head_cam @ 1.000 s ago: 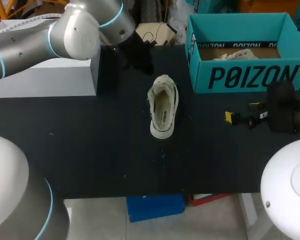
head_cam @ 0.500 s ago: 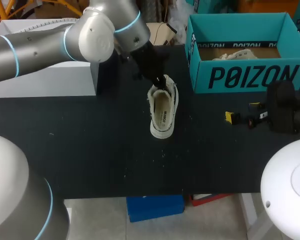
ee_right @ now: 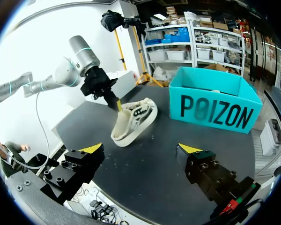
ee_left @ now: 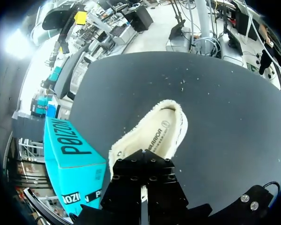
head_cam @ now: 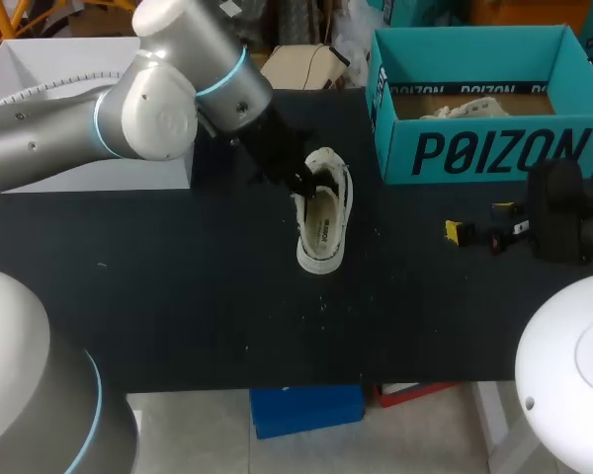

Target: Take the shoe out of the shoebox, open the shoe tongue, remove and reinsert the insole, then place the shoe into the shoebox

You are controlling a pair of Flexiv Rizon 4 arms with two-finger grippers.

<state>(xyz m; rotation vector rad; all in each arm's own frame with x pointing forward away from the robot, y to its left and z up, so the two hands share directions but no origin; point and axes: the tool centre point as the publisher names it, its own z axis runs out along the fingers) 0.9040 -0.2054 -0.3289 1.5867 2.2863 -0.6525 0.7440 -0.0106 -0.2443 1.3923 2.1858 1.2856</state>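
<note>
The shoe (head_cam: 321, 212) stood on the surface (head_cam: 178, 286) near the box (head_cam: 474, 153). The left claw (head_cam: 301, 183) was closed at its tongue (head_cam: 323, 161). The right claw (ee_right: 140, 149) gaped wide, empty. The shoe looked light and soft, so pinching the tongue's edge seemed best.

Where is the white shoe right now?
In the head view the white shoe lies on the black table near its middle, left of the teal shoebox, with the left gripper at its far end.

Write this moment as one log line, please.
shoe: on table, outside shoebox | left gripper: at shoe's opening | right gripper: open, near shoebox
</note>
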